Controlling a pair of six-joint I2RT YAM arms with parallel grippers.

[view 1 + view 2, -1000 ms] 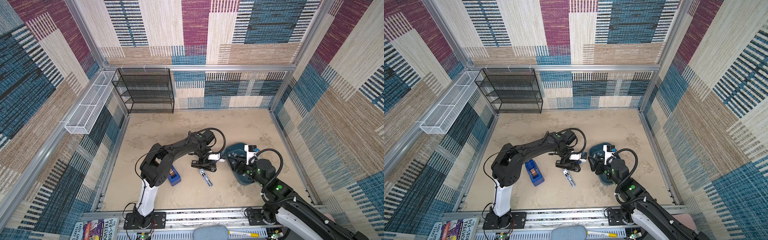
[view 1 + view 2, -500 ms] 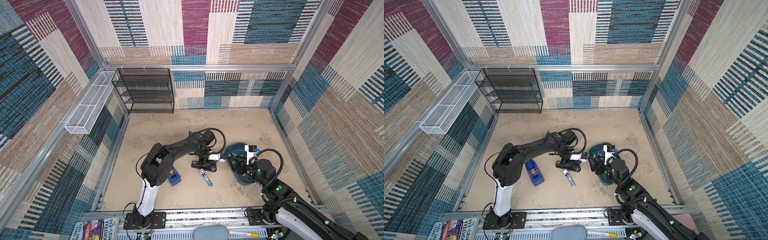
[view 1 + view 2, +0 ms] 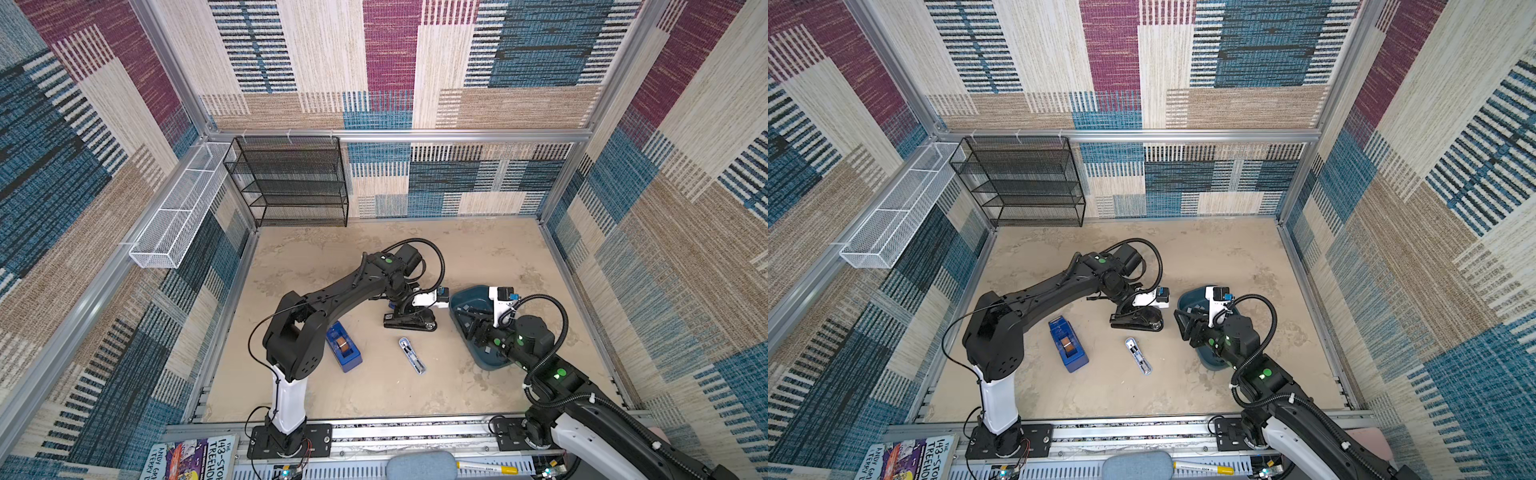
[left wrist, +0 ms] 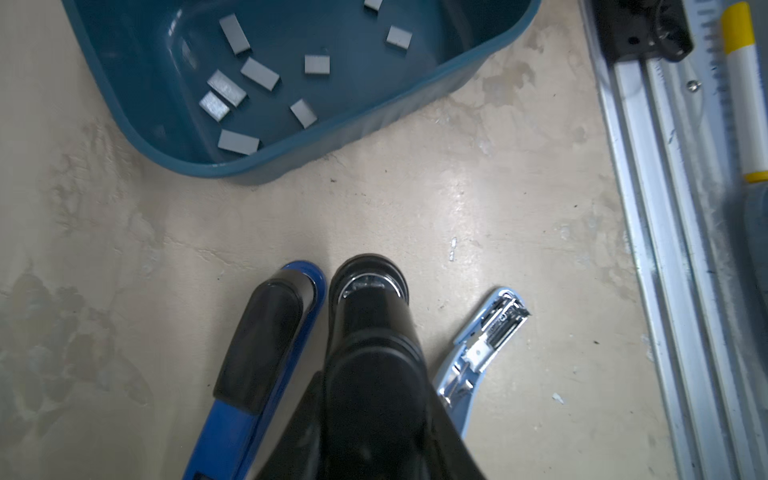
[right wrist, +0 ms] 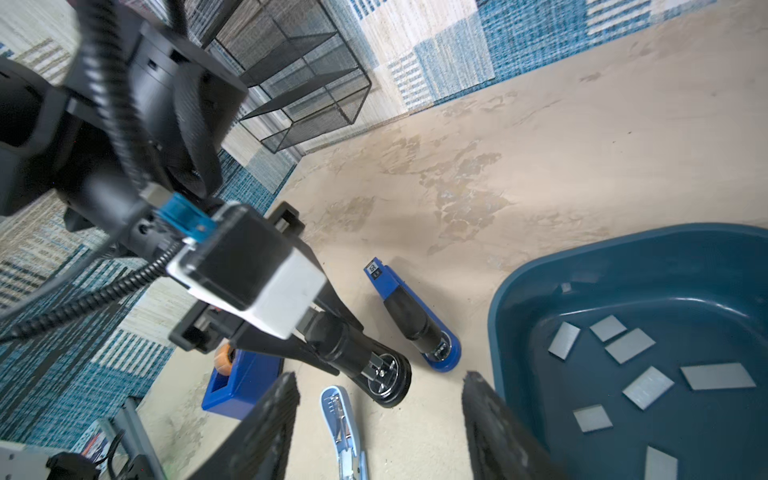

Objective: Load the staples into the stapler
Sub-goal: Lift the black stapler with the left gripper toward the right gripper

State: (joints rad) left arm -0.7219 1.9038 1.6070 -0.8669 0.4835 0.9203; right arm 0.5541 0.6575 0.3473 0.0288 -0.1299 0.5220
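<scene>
White wire basket on the left wall. Black mesh rack stands upper left of centre, against the back wall. Book at the bottom edge, left. Blue tape dispenser sits on the bench, lower left of centre, just beside the left arm.

At the centre of both top views the left gripper holds the black stapler up off the bench. Its jaws are pressed onto the stapler's body from both sides, and the right wrist view shows this too. Blue stapler lies on the bench just beside the black one. Light-blue stapler lies below centre, apart from the others, with its metal insides showing.

Teal bin is right of centre, near the black stapler. The staples are scattered loose on the bin floor, flat grey strips.

Right gripper hangs at the bin's left rim, jaws spread wide and holding nothing. One of its fingers is over the bench and the other is over the rim. The staples lie inside the bin past that rim finger, clear of both jaws and well apart from the left jaws.

Yellow-capped marker lies at the bottom edge.
</scene>
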